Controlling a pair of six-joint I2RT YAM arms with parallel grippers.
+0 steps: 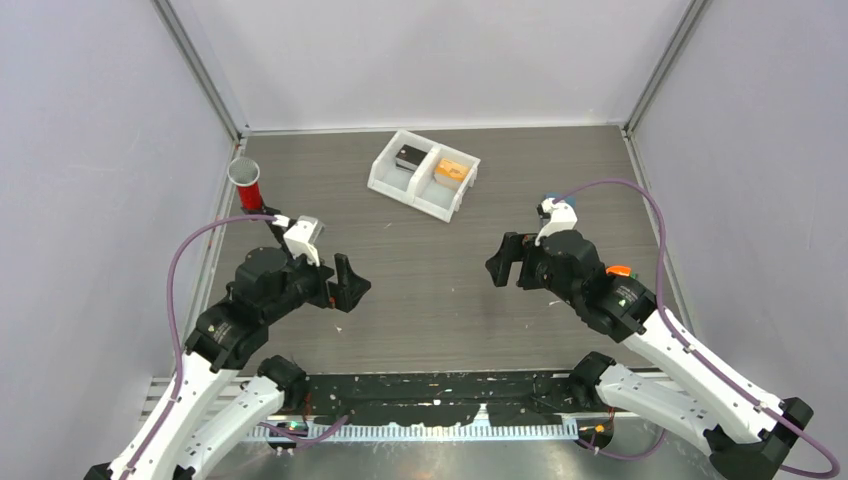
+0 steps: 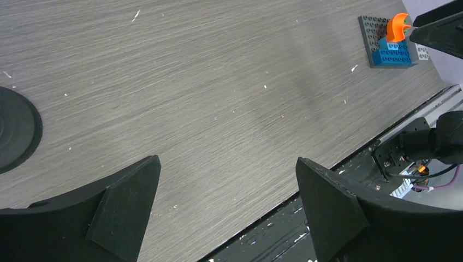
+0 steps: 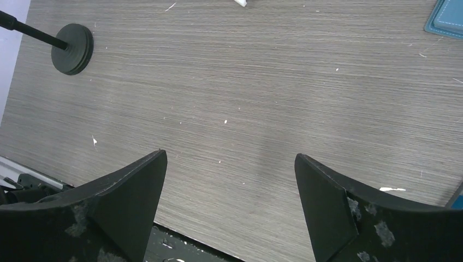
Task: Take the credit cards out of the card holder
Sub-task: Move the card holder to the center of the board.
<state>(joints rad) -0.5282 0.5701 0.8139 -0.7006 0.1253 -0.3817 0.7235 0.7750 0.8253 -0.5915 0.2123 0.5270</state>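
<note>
Hovering over a grey wood-grain tabletop (image 1: pixel 430 300), left jaws and right jaws both spread wide, gripping nothing, facing each other across a broad stretch of tabletop. Lying flat, well apart from the right jaws: a flat light-blue card holder (image 3: pixel 449 16), showing only a corner at the right wrist view's upper right edge. Standing near the far edge: a white two-compartment plastic tray (image 1: pixel 392 186); by the left edge, a red cylinder (image 1: pixel 247 192).
</note>
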